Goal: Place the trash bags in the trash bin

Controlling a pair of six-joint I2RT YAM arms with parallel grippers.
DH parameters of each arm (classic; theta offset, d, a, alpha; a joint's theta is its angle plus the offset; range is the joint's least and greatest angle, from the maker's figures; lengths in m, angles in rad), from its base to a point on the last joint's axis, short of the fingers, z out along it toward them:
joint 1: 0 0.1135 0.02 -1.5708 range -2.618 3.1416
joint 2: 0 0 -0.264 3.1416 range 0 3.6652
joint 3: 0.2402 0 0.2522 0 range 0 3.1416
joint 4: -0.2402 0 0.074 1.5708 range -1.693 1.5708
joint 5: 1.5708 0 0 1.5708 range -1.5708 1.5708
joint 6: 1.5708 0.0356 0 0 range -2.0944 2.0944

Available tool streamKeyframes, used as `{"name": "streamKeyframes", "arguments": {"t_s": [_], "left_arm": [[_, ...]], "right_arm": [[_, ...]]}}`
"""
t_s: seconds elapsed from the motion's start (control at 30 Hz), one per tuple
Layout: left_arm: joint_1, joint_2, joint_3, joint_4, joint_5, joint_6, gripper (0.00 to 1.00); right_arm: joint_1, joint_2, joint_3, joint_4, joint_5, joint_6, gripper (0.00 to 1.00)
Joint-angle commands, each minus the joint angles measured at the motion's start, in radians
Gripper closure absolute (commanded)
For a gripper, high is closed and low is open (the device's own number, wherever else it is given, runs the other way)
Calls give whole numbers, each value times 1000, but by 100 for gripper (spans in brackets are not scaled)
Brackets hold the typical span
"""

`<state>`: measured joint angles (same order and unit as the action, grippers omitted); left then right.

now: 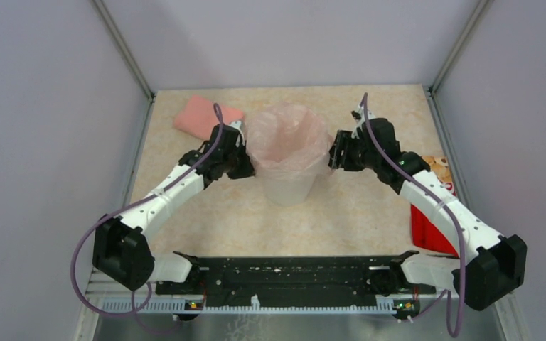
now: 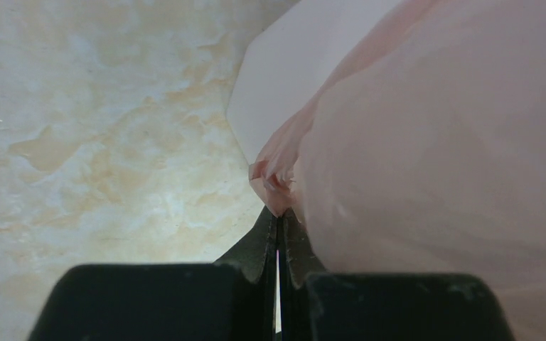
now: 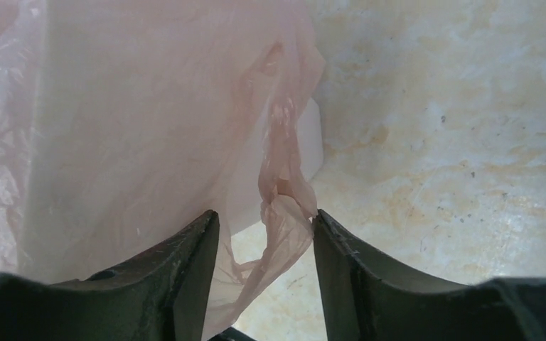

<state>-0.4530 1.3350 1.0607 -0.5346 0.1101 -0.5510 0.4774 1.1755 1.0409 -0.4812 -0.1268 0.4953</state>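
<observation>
At the counter's (image 1: 355, 213) middle, the trash bag (image 1: 288, 135) is sitting draped inside the trash bin (image 1: 288, 188), the left fingers (image 2: 259, 245) pinching its hem at 9 o'clock, the right fingers (image 3: 192, 263) standing spread around a loose fold at 3 o'clock, with only closing the right fingers and then letting go seemingly remaining.

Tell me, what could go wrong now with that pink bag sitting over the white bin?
1. The left tool is shut on a pinch of the trash bag beside the bin. A pull outward could drag the film off the rim, or perhaps tip the bin.
2. The right tool stands open around a twisted strand of bag. If it backs off, the film might snag on a finger and lift that side.
</observation>
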Motion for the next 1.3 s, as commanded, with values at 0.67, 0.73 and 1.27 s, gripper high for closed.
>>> {"name": "streamKeyframes", "arguments": {"t_s": [0.67,0.73,1.27], "left_arm": [[-74,-25,-64,53,-183,-48,100],[-75,-17,-60,53,-185,-44,100],[-41,61,-115,114,-161,-52,100]], "right_arm": [[-141,77,-108,137,15,-49,96],[-141,88,-126,151,23,-50,96],[-141,238,-178,241,80,-95,100]]}}
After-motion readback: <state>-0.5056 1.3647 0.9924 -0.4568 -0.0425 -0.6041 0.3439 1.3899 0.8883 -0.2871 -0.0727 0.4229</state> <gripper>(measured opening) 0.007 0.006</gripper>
